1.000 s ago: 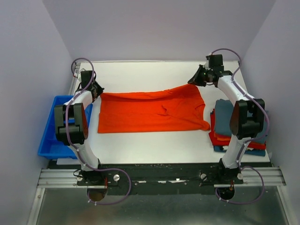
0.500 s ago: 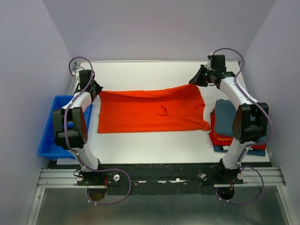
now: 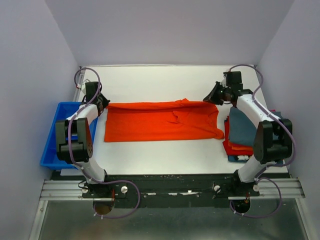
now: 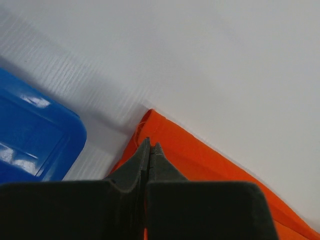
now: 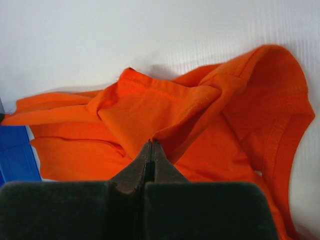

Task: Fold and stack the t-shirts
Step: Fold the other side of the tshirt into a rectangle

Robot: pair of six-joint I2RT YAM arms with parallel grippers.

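The bright orange-red t-shirt (image 3: pixel 160 122) lies spread across the middle of the table, folded lengthwise. My left gripper (image 3: pixel 104 104) is at its far left corner, jaws shut on the cloth edge; the left wrist view shows the gripper (image 4: pixel 150 145) over the orange cloth (image 4: pixel 210 160). My right gripper (image 3: pixel 206 98) is shut on a raised fold at the far right corner; the right wrist view shows the gripper (image 5: pixel 151 142) pinching the shirt (image 5: pixel 150 110). At the right a dark teal shirt (image 3: pixel 242 125) tops a folded stack over a red shirt (image 3: pixel 231 145) and a blue shirt (image 3: pixel 235 158).
The rigid blue plastic bin (image 3: pixel 50 150) stands at the table's left edge, close to my left arm, and shows in the left wrist view (image 4: pixel 30 135). The folded stack sits close under my right arm. White table (image 3: pixel 165 80) lies beyond the shirt.
Both grippers have moved toward the near side with the shirt's far edge, the right one farther. The far edge now lies lower and straighter.
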